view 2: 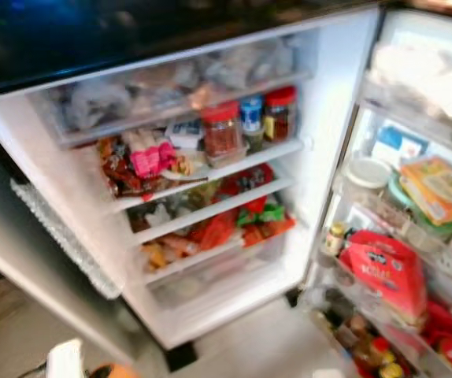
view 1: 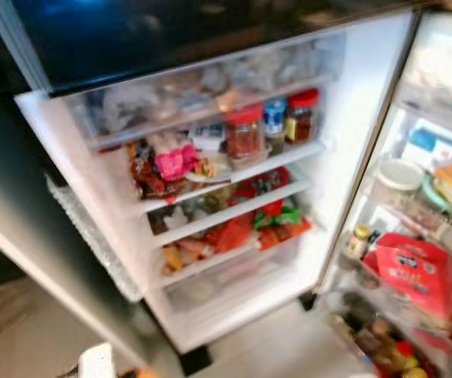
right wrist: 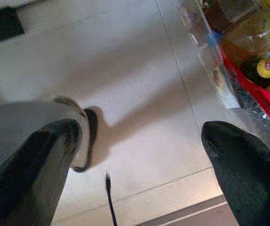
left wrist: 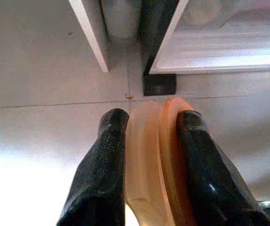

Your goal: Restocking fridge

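My left gripper is clamped on an orange packet, held low over the floor; the open fridge stands close ahead, shelves crowded. My right gripper hangs spread, empty

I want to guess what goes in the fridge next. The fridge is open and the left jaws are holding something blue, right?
Not blue. The left wrist view shows the left gripper shut on an orange item, pale on one side. The fridge is indeed open.
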You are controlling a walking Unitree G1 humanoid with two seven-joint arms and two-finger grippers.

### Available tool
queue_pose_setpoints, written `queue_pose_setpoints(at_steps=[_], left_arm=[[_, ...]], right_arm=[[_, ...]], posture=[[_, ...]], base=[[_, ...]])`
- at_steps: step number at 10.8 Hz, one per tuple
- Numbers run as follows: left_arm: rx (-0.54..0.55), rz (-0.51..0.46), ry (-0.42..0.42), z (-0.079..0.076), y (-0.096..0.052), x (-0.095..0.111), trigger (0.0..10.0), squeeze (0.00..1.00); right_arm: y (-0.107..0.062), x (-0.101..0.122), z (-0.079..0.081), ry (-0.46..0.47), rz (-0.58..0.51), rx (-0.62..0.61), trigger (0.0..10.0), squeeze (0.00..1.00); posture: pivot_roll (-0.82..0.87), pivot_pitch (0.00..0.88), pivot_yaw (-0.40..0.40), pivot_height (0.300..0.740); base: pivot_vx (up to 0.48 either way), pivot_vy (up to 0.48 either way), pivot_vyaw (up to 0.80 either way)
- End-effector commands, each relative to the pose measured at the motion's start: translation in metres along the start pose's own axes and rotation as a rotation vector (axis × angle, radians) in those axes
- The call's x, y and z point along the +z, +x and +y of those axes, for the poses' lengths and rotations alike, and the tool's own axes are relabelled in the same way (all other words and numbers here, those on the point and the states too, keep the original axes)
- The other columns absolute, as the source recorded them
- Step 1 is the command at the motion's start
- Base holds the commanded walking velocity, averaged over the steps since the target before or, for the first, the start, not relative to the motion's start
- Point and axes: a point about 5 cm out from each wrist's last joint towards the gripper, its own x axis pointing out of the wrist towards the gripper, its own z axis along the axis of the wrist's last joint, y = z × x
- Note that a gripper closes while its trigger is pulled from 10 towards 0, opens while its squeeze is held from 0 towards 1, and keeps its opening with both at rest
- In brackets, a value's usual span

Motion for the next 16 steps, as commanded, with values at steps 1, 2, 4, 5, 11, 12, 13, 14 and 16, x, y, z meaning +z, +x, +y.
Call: queue_pose_setpoints(at_steps=[1, 2, 4, 5, 11, 12, 13, 14, 16], left_arm=[[0.023, 0.061, 0.003, 0.008, -0.004, -0.014, 10.0, 0.00], [0.022, 0.060, 0.001, 0.008, -0.004, -0.014, 10.0, 0.00], [0.021, 0.058, 0.000, 0.009, -0.004, -0.014, 10.0, 0.00], [0.019, 0.055, -0.003, 0.009, -0.004, -0.014, 10.0, 0.00], [-0.037, -0.051, 0.448, 0.006, -0.003, 0.008, 10.0, 0.00], [-0.037, -0.052, 0.448, 0.006, -0.003, 0.008, 10.0, 0.00], [-0.037, -0.052, 0.448, 0.006, -0.003, 0.008, 10.0, 0.00], [-0.210, -0.554, 0.058, -0.069, -0.001, 0.126, 10.0, 0.00], [-0.256, -0.592, 0.355, -0.080, -0.007, 0.129, 10.0, 0.00]], right_arm=[[0.002, 0.006, 0.007, 0.013, -0.020, 0.019, 10.0, 0.00], [0.002, 0.006, 0.008, 0.011, -0.019, 0.019, 10.0, 0.00], [0.004, 0.010, 0.020, 0.009, -0.019, 0.033, 10.0, 0.00], [0.005, 0.011, 0.024, 0.014, -0.019, 0.037, 10.0, 0.00], [0.007, 0.017, 0.036, 0.010, -0.021, 0.046, 10.0, 0.00], [0.007, 0.017, 0.036, 0.010, -0.020, 0.046, 10.0, 0.00], [0.007, 0.017, 0.036, 0.010, -0.020, 0.046, 10.0, 0.00], [0.006, 0.014, 0.032, 0.000, -0.013, 0.052, 10.0, 0.00], [0.006, 0.012, 0.032, -0.006, -0.010, 0.055, 10.0, 0.00]], posture=[[-0.10, 0.029, 0.052, 0.740], [-0.11, 0.029, 0.053, 0.740], [-0.11, 0.029, 0.054, 0.740], [-0.11, 0.030, 0.054, 0.740], [-0.10, 0.038, 0.045, 0.740], [-0.10, 0.038, 0.045, 0.740], [-0.10, 0.038, 0.045, 0.740], [-0.10, 0.037, 0.036, 0.740], [-0.10, 0.035, 0.035, 0.740]], base=[[0.000, -0.307, 0.00], [0.000, -0.307, 0.00], [0.000, -0.307, 0.00], [0.000, -0.307, 0.00], [0.000, -0.048, 0.00], [0.000, 0.000, 0.00], [0.000, 0.000, 0.00], [0.000, 0.000, 0.00], [0.000, 0.000, 0.00]])
